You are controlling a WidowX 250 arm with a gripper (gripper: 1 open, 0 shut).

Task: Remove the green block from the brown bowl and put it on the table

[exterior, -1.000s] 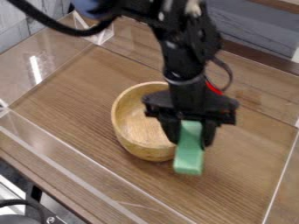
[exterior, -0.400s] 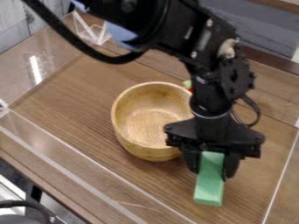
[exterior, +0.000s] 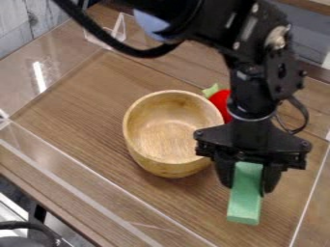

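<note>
Carrying the flat green rectangular block [exterior: 245, 201] farther right of the round brown wooden bowl [exterior: 169, 133], the black robot hand [exterior: 248, 172] has its fingers closed on it, leaving mainly lowering and release over the dark wood-grain surface [exterior: 96, 117].

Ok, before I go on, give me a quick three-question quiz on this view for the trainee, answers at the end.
1. True or false: the green block is inside the brown bowl.
2. Which is nearer the red fruit: the brown bowl, or the clear acrylic wall along the front of the table?
3. Fill in: the green block is gripped by the ____.

Key:
1. False
2. The brown bowl
3. gripper
</note>
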